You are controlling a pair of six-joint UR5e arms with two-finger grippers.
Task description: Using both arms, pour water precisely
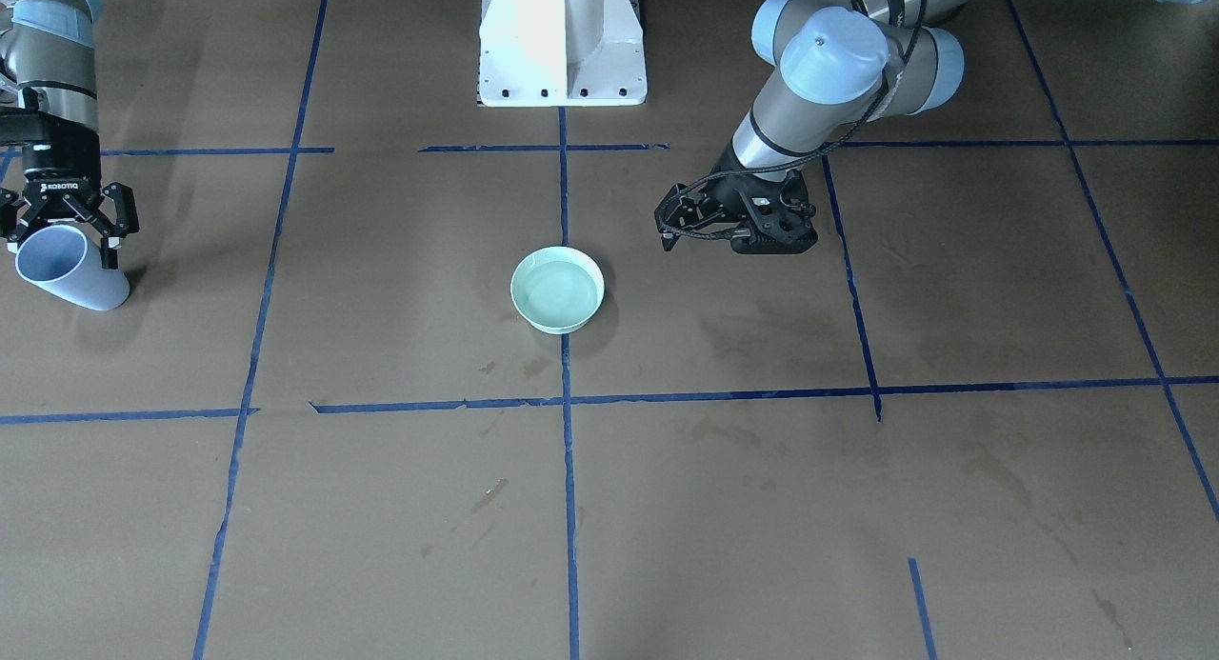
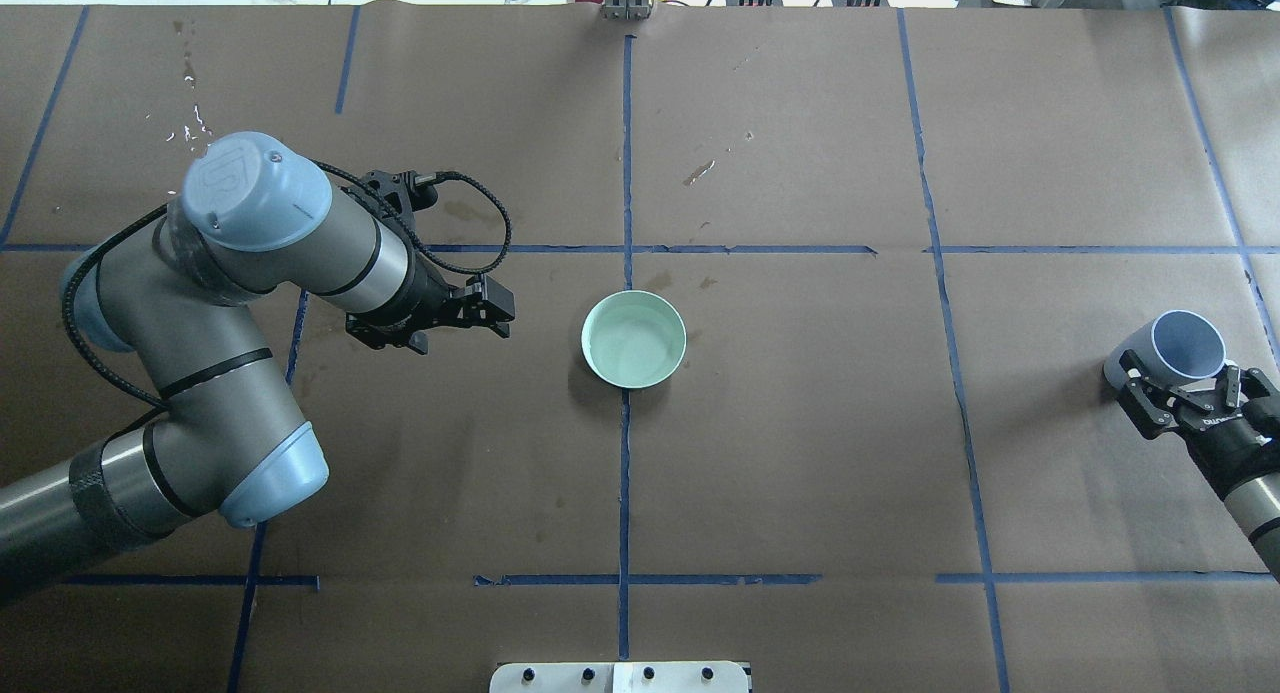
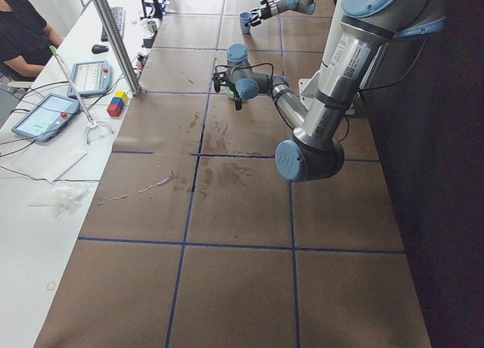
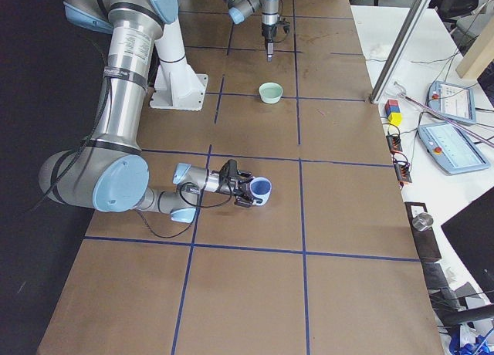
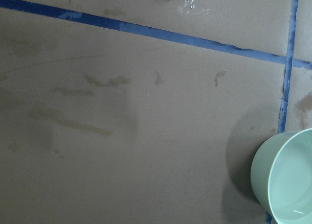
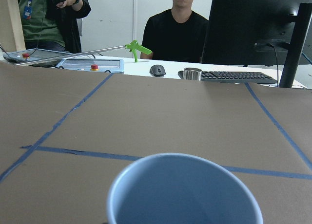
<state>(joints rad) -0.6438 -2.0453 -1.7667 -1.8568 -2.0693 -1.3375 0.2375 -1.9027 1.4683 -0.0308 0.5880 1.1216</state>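
A mint-green bowl stands at the table's middle with the water in it, a faint glinting pool; the bowl also shows in the overhead view and the left wrist view. My left gripper hovers beside the bowl on its left, apart from it, fingers open and empty; it also shows in the front-facing view. My right gripper is closing on an upright light blue cup far to the right, near the table's end. No water shows inside the cup.
Brown paper with blue tape lines covers the table, with wet stains left of the bowl. The white pedestal base stands in front of the bowl. Operators, tablets and a keyboard sit beyond the far edge.
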